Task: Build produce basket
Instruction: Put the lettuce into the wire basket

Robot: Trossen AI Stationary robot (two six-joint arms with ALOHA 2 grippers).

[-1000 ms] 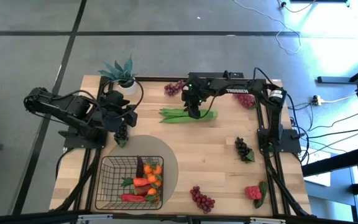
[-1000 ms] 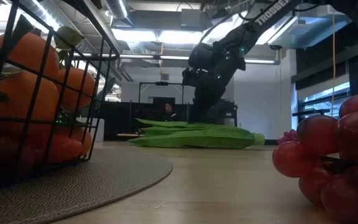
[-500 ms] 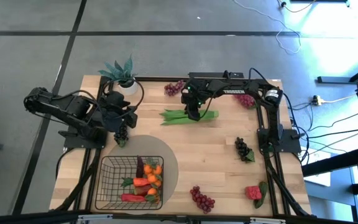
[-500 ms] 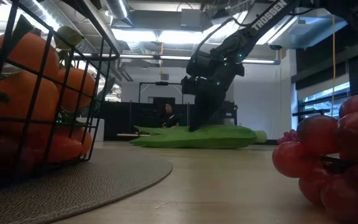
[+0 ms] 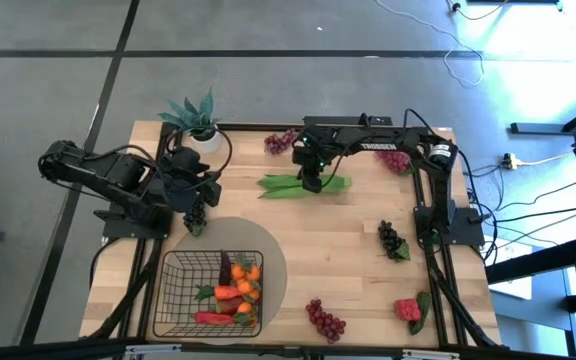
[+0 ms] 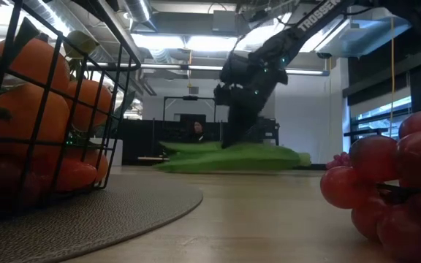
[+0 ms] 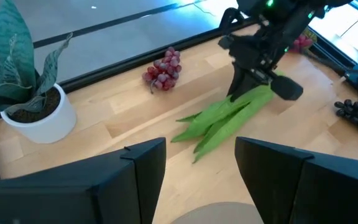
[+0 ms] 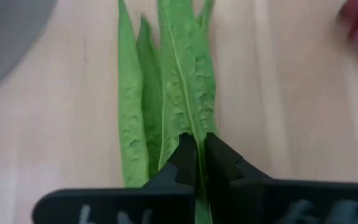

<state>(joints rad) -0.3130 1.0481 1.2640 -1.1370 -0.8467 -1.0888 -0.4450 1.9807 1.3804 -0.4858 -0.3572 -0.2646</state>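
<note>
Right gripper (image 8: 196, 163) pinches ribbed green leaves (image 8: 166, 81).

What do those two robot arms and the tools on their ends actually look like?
Both arms are black, built of jointed, boxy segments with black cables looping along them. The right arm carries white "TROSSEN" lettering and a small green light. Each ends in a tool with two flat, dark fingers: the left tool has broad, blocky ones, and the right tool has angular tips.

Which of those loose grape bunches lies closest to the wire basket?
The black bunch just behind the basket; the other bunches lie farther back or right.
</note>
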